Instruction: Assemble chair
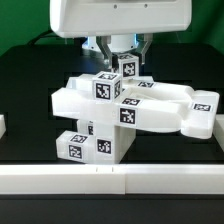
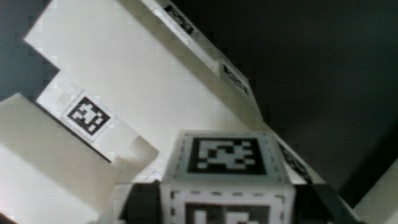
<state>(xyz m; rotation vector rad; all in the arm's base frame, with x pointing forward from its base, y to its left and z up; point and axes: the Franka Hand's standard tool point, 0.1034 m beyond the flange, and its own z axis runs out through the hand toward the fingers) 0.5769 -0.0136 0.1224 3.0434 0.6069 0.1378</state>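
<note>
The chair parts are chunky white pieces with square tags. A wide flat piece (image 1: 140,105) with arms reaching to the exterior view's right rests on a lower tagged block (image 1: 93,143). My gripper (image 1: 121,60) hangs just above the flat piece, shut on a small tagged cube (image 1: 127,68). In the wrist view the cube (image 2: 224,158) sits between the dark fingers (image 2: 153,200) of my gripper (image 2: 224,203), one at each side. Beyond it lie a long white slab (image 2: 151,60) and a tagged white part (image 2: 80,120).
A white rail (image 1: 110,180) runs along the front of the black table. A small white object (image 1: 2,127) shows at the exterior view's left edge. The large white robot body (image 1: 120,20) fills the top.
</note>
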